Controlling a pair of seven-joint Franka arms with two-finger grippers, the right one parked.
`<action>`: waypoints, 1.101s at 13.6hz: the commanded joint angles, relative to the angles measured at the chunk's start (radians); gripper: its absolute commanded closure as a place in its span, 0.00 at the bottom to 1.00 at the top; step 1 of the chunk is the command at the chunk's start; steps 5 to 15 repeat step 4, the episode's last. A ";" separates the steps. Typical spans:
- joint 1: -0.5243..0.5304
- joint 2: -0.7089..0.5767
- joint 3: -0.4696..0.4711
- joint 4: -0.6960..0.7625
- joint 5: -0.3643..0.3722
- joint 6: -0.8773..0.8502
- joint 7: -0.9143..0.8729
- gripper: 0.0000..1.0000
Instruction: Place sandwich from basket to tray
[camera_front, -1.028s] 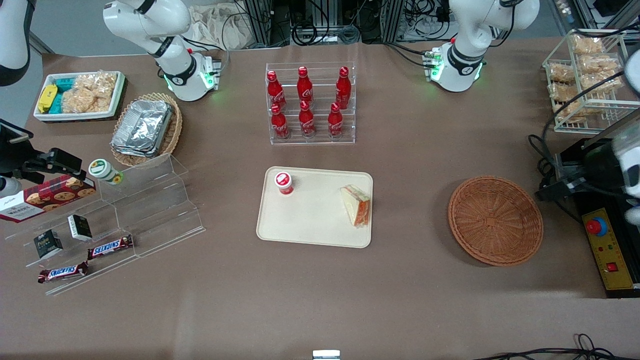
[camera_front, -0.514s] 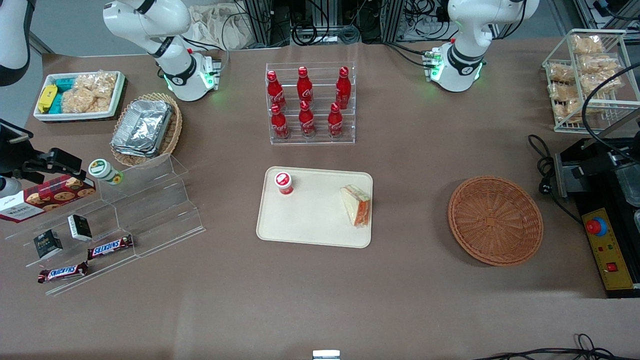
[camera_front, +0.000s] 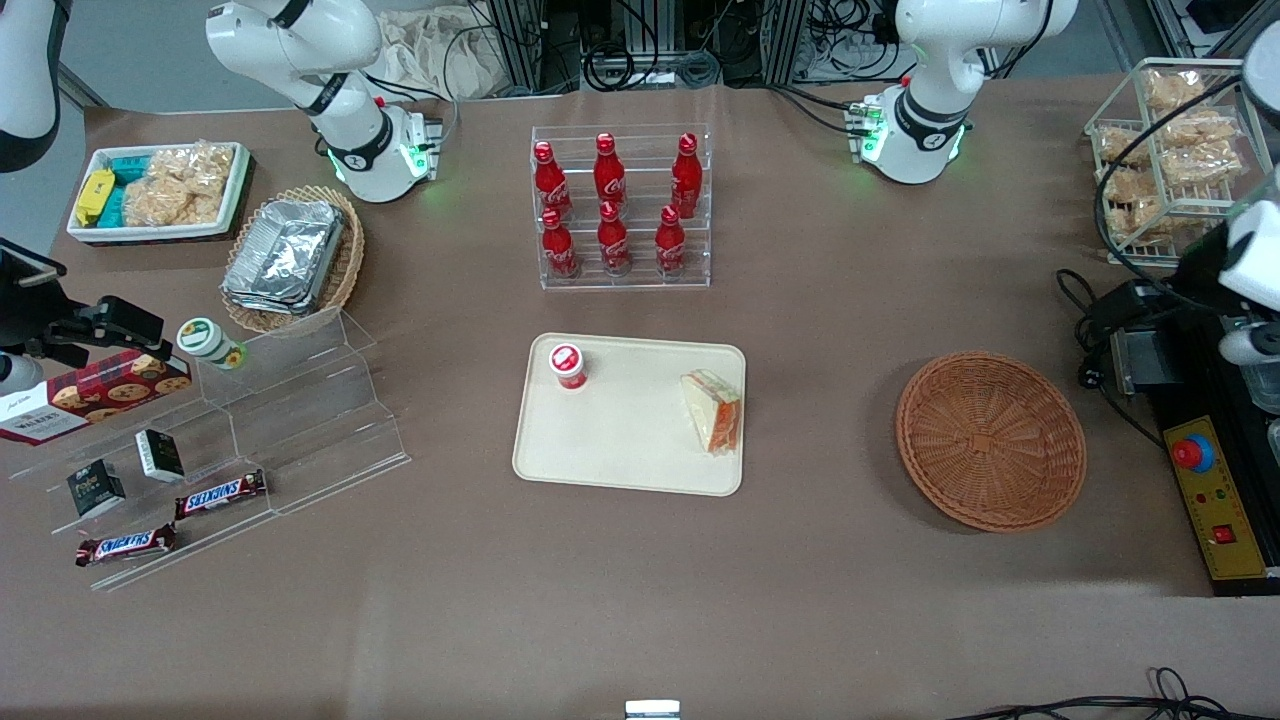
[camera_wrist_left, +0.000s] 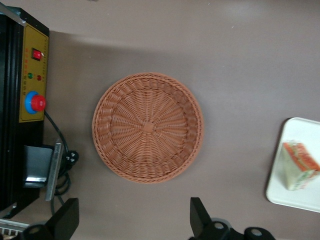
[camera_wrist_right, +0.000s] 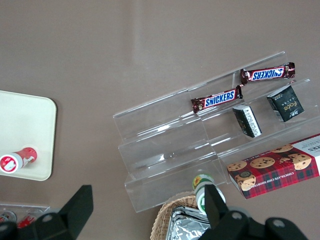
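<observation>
My gripper (camera_wrist_left: 131, 222) hangs high over the working arm's end of the tabletop (camera_front: 820, 300), fingers spread wide and holding nothing; both fingertips (camera_wrist_left: 67, 217) show dark against bare brown cloth.

Nearest to it, almost directly below and just ahead of the fingertips, sits the basket (camera_wrist_left: 148, 127). It is empty: I see only the woven floor and rim (camera_front: 990, 440).

Farther out, toward the parked arm's end, lies the tray (camera_front: 625, 415), well apart from the basket with open tabletop between. The sandwich (camera_front: 712, 410) is already on it, resting near the short edge that faces the basket and my gripper. In the wrist view the sandwich (camera_wrist_left: 299, 165) lies inside the tray's rim (camera_wrist_left: 274, 170), its long axis running roughly along that near edge, the orange filling side turned up.

A small red-capped cup (camera_front: 568, 365) stands on the tray farther still, clear of the sandwich.

I judge the placement done. No move toward the sandwich seems called for, and the gripper has free room all round.
</observation>
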 joint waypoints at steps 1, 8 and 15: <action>-0.002 -0.069 0.001 -0.084 0.026 0.023 0.013 0.00; -0.002 -0.033 0.000 -0.003 0.010 -0.085 0.019 0.00; -0.002 -0.033 0.000 -0.003 0.010 -0.085 0.019 0.00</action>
